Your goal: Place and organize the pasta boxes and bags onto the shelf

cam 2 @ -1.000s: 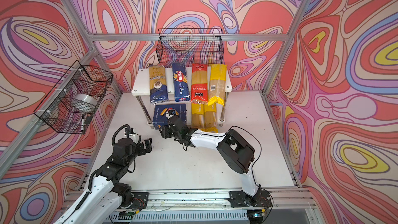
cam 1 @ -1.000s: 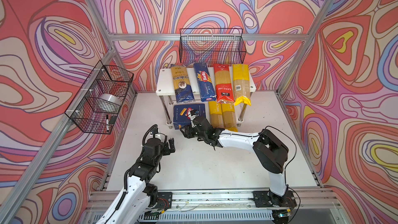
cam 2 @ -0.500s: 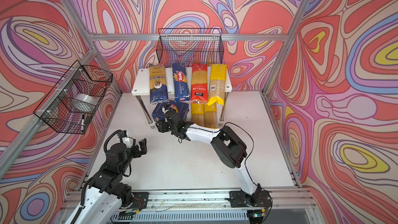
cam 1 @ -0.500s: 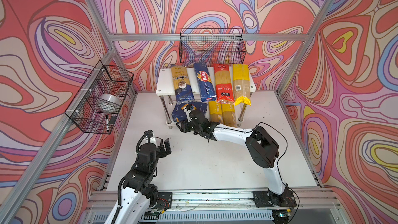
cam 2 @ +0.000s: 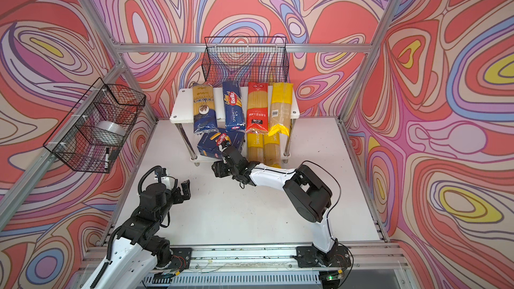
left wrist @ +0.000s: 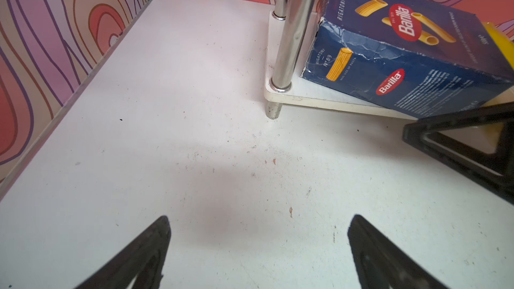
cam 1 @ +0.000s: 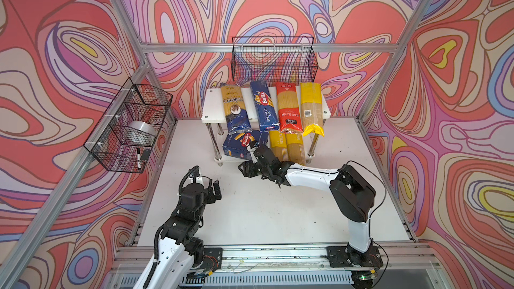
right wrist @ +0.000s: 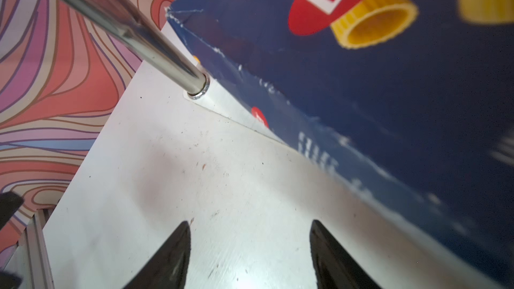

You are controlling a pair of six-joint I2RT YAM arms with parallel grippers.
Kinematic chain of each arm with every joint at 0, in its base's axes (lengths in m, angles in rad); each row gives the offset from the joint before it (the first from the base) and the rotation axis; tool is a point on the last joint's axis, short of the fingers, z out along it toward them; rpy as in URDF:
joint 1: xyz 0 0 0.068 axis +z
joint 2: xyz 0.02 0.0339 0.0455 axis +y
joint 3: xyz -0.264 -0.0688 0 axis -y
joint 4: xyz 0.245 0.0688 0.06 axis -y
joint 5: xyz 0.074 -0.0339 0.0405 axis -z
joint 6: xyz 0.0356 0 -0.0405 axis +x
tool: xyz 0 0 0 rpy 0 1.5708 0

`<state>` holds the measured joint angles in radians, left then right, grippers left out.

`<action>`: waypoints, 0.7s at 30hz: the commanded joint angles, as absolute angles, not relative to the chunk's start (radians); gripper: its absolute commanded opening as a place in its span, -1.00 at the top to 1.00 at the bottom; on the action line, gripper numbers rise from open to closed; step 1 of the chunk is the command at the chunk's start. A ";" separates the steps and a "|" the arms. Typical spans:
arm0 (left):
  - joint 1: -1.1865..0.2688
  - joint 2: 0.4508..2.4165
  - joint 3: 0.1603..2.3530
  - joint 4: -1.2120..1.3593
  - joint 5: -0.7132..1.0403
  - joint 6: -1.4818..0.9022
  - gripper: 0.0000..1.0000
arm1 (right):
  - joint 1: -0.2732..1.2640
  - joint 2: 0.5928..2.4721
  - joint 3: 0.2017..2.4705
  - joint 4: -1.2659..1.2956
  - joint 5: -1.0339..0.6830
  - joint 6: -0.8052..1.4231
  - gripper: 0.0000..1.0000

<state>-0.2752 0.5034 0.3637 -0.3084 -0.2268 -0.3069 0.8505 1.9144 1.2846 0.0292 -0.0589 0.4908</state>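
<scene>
The white shelf [cam 1: 212, 107] [cam 2: 180, 107] stands at the back. Its top board carries the ankara bag [cam 1: 235, 109], the blue Spaghetti box [cam 1: 263, 109], a red bag [cam 1: 288, 109] and a yellow bag [cam 1: 311, 112]. On the lower board the rigatoni box [cam 1: 239, 144] [left wrist: 403, 59] [right wrist: 389, 93] lies tilted at the left, beside two yellow bags [cam 1: 286, 148]. My right gripper [cam 1: 249, 161] [right wrist: 250, 225] is open just in front of that box, with only table between its fingers. My left gripper [cam 1: 216, 190] [left wrist: 258, 219] hovers open and empty over the table's left front.
A black wire basket [cam 1: 274, 59] hangs on the back wall above the shelf. Another wire basket [cam 1: 130, 126] on the left wall holds a tape roll and a marker. A chrome shelf leg [left wrist: 286, 45] stands close to the box's left corner.
My right gripper has moved a little to the right, the rigatoni box has slid a little further onto the lower board, and the jaws have spread wider. The left arm has stayed at about the same height.
</scene>
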 commanded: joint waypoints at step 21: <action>-0.225 0.912 0.169 0.565 -0.441 -0.058 -1.00 | 0.415 1.080 0.563 0.009 0.560 0.309 -0.97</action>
<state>-0.2462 0.8192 0.1886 0.2924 -0.3897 -0.1162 0.4644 1.1290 0.6327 -0.1425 0.4629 0.3912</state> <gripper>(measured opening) 0.994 0.984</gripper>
